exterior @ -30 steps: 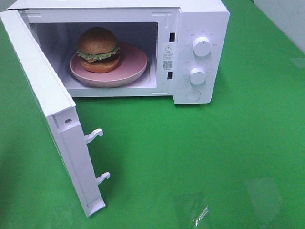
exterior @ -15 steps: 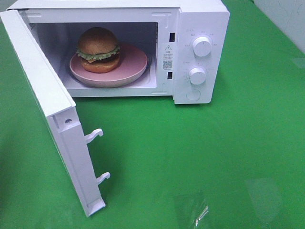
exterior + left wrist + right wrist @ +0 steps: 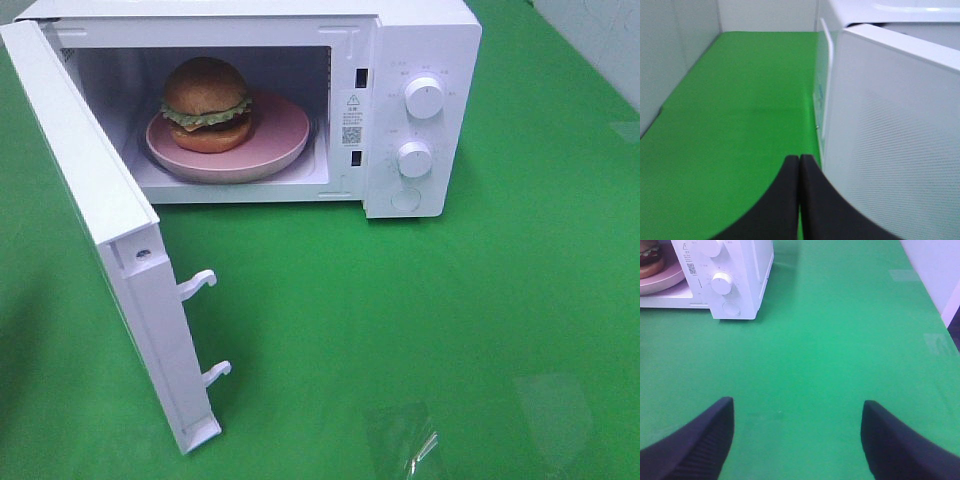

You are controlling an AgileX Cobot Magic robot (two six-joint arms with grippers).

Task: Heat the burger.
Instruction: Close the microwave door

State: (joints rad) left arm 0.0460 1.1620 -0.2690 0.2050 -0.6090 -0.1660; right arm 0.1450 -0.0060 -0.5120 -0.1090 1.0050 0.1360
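The burger [image 3: 206, 103] sits inside the white microwave [image 3: 420, 30]. It rests on a pink plate [image 3: 285, 135], toward the plate's left side, bun upright and lettuce frilling out around the middle. The microwave's door [image 3: 90, 190] stands swung wide open to the left, its edge turned toward the high camera so that two white latch hooks [image 3: 197, 284] stick out from it. On the panel to the right of the opening are an upper knob [image 3: 424, 98] and a lower knob [image 3: 414, 159], both round and white, with a round button [image 3: 405, 200] beneath them. Everything stands on a green table [image 3: 430, 320]. The left claw [image 3: 799, 161] has its two dark fingers pressed flat together, gripping nothing, and it hangs over the green just beside the outer face of the open door. The right claw [image 3: 797, 410] is spread wide and empty above the green surface, well apart from the microwave, with the knobs and the edge of the plate in sight ahead of it.
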